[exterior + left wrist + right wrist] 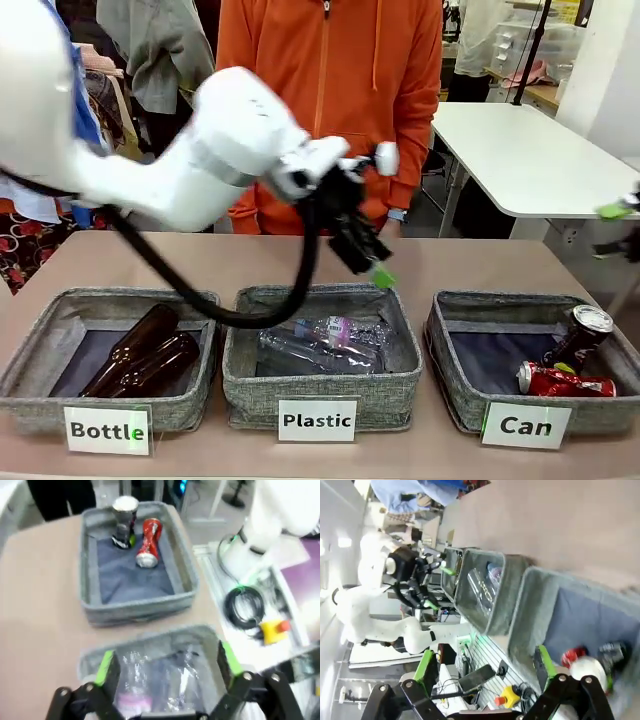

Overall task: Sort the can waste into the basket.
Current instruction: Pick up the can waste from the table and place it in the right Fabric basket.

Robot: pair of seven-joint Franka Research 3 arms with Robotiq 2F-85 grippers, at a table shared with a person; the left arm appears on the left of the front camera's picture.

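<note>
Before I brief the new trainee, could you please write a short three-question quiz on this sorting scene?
1. True or false: the red can lies in the Can basket.
2. What does the middle basket hold? A) brown bottles B) clear plastic bottles C) cans
3. Fill in: the left gripper, over the middle basket, is ____.

Key: 1 true; 2 B, the plastic bottles; 3 open and holding nothing. The black can is in the Can basket too.

glossy metal cans (565, 360), seemingly woven-fabric basket (455, 385)
</note>
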